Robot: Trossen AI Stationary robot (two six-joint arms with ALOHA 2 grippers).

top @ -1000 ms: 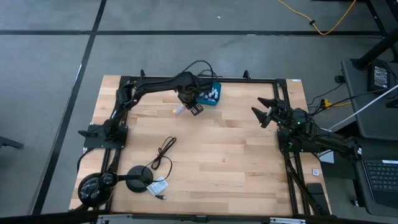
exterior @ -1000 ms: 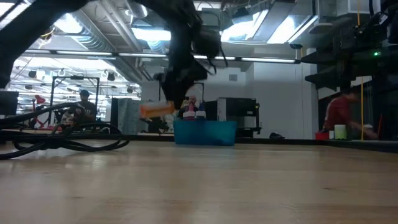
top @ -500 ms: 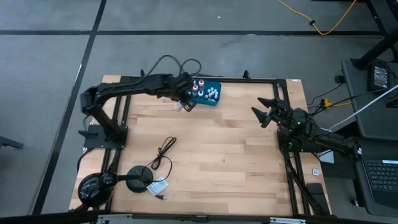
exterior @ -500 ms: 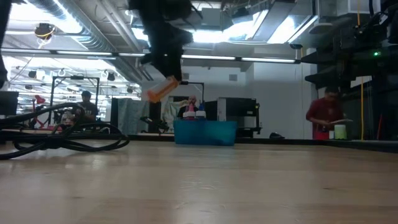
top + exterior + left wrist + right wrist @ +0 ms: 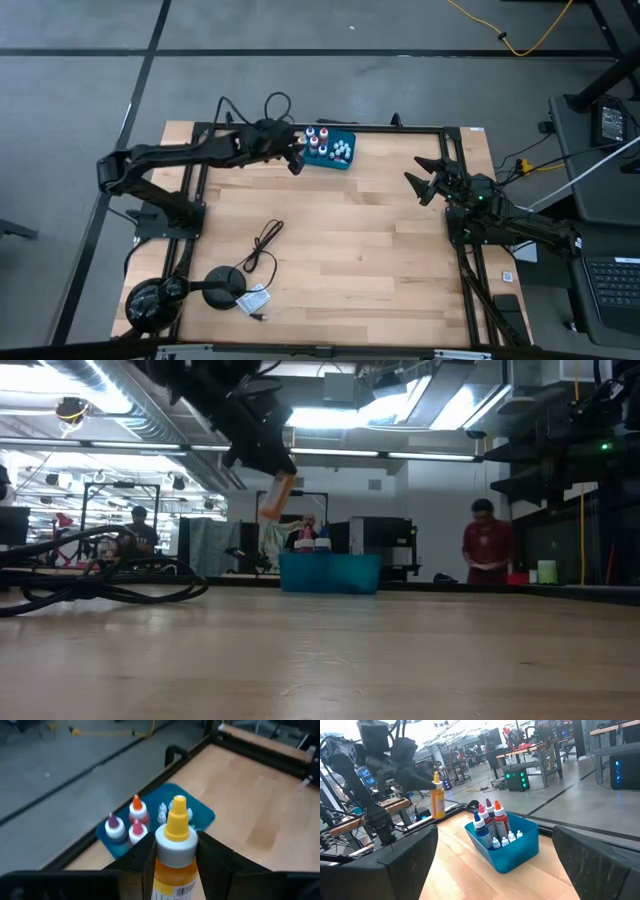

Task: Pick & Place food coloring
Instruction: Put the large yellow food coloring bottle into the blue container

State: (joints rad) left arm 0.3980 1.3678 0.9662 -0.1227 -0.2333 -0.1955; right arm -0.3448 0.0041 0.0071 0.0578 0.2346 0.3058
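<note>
Beside tray [image 5: 202, 815] | left pincer [image 5: 172, 852] grips orange bottle [image 5: 172, 855] | label legible only wrist-view

Black cable [image 5: 263, 246] on the wooden table [image 5: 380, 250]; person [image 5: 487, 550] in the room behind.

Left gripper [image 5: 268, 468] hung above the table [image 5: 330, 650], clamped on an orange food coloring bottle [image 5: 278, 495] with its cap up, up left of the teal tray [image 5: 330, 573]. Bottle caps [image 5: 312, 541] poked above the tray rim. Black cables [image 5: 100, 582] lay at left. People stood in the room behind: one [image 5: 486, 544] right, one [image 5: 138, 528] left.
</note>
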